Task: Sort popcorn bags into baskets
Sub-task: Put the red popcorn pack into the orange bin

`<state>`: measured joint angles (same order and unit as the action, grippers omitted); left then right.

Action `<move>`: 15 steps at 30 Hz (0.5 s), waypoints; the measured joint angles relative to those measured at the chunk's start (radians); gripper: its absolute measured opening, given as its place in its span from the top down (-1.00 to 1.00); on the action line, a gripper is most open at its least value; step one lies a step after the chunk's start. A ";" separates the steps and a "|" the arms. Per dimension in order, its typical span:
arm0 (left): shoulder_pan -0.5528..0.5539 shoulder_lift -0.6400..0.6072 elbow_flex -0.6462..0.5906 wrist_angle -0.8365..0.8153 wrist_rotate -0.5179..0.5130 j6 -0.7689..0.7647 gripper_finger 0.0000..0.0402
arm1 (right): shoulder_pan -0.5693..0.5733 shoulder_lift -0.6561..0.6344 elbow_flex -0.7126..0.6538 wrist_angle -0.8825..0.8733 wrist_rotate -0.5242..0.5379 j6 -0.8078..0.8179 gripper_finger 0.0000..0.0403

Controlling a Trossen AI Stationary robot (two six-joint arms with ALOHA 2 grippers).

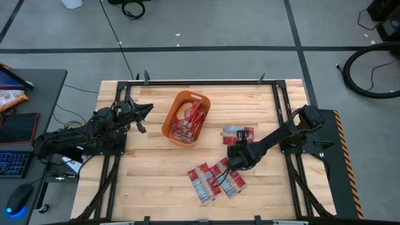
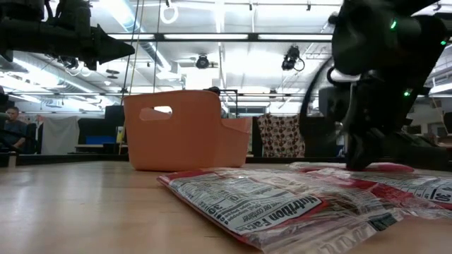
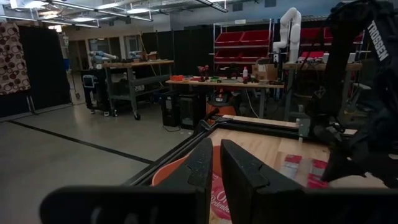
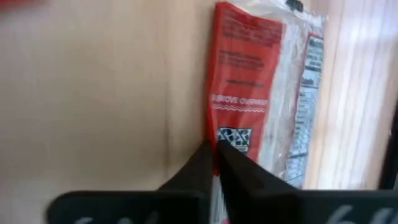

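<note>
The orange basket (image 1: 185, 117) stands at the table's middle, with several red popcorn bags (image 1: 187, 119) inside. One bag (image 1: 239, 133) lies flat to its right, and a few more (image 1: 203, 181) lie toward the near edge. My right gripper (image 1: 232, 160) is down at the near edge of the lone bag right of the basket, shut on that red-and-white bag (image 4: 261, 93). My left gripper (image 1: 147, 109) hovers raised just left of the basket, shut and empty. My right gripper pinches the red-and-white bag at its red long edge (image 4: 214, 134) between the two fingertips (image 4: 202, 158). It comes from above, slanting down from the table's right. The bag lies flat on the table.
The basket (image 2: 185, 130) stands behind the near bags (image 2: 282, 208) in the low view. Black frame rails run along the table's edges (image 1: 278, 100). Bare wood (image 1: 150, 169) lies left of the near bags. A desk with a keyboard and mouse (image 1: 19, 162) sits off the table's left.
</note>
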<state>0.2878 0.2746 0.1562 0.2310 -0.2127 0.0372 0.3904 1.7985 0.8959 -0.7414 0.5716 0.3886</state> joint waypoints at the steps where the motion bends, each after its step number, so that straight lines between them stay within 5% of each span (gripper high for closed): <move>1: 0.000 0.000 0.000 0.000 0.000 0.000 0.82 | -0.001 0.000 0.000 0.002 -0.002 0.003 0.93; 15: 0.000 0.000 0.000 0.000 0.000 0.000 0.82 | -0.022 0.002 0.186 -0.242 0.007 -0.007 0.98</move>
<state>0.2878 0.2749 0.1562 0.2314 -0.2127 0.0372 0.3680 1.8000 1.0818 -0.9839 0.5784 0.3812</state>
